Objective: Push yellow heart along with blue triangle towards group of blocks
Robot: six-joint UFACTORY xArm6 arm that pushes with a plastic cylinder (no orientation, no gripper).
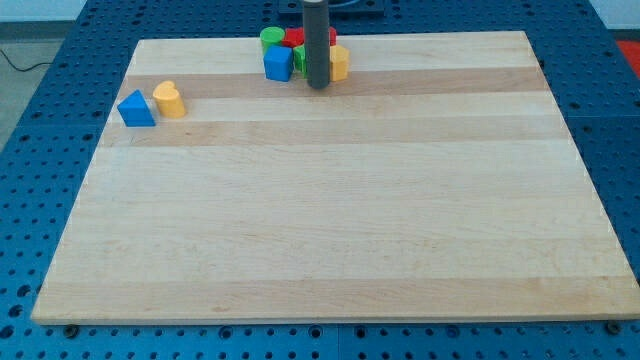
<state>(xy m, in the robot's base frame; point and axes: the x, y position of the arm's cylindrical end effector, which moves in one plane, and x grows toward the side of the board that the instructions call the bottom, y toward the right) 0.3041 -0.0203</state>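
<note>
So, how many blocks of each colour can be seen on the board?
Blue: 2, blue triangle, blue cube
Yellow: 2, yellow heart, yellow block
Green: 2, green round block, green block
Red: 2, red blocks, partly behind the rod
Total: 8 seen; my tip stands at the group's lower edge.

My tip (318, 86) stands upright on the board.
</note>
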